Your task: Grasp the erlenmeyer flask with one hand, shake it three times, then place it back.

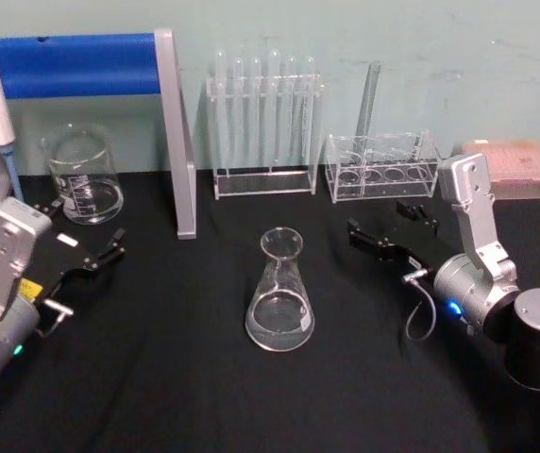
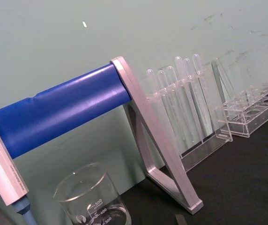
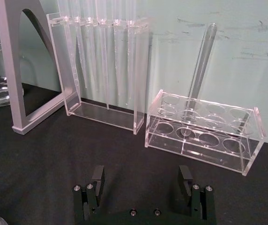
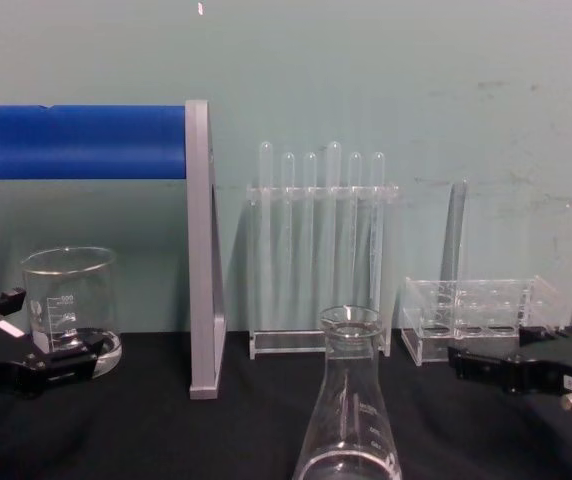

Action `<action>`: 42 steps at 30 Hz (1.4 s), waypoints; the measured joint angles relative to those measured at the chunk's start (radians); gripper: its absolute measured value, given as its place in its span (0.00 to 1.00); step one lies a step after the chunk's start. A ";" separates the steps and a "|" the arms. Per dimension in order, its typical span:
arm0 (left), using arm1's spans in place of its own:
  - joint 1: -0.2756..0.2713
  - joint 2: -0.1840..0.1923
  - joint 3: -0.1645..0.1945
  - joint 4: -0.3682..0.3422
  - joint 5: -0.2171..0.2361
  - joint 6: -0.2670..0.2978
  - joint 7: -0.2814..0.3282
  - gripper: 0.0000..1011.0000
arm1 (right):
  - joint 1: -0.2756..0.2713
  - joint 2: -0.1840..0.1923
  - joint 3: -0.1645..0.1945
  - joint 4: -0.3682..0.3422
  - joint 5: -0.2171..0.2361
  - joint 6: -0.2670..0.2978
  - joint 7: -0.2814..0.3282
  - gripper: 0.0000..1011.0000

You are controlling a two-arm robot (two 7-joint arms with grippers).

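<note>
Right gripper (image 1: 390, 229) rests low over the black worktop (image 1: 157, 377) near its right edge, fingers (image 3: 98, 176) spread apart and holding nothing. Left gripper (image 1: 100, 260) sits near the left edge, fingers apart and empty, just in front of the beaker (image 1: 82, 176). Flask (image 1: 280, 291) stands upright at the centre of the worktop, between both grippers and apart from each. Test-tube racks (image 1: 266, 123) stand along the rear edge.
</note>
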 joint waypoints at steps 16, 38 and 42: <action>0.000 0.000 0.000 0.000 0.000 0.000 0.000 0.99 | 0.000 0.001 0.000 -0.002 0.004 -0.001 -0.003 0.99; 0.000 0.000 0.000 0.000 0.000 0.000 0.000 0.99 | 0.000 0.001 0.000 -0.002 0.005 -0.002 -0.005 0.99; 0.000 0.000 0.000 0.000 0.000 0.000 0.000 0.99 | 0.000 0.001 0.000 -0.002 0.005 -0.002 -0.005 0.99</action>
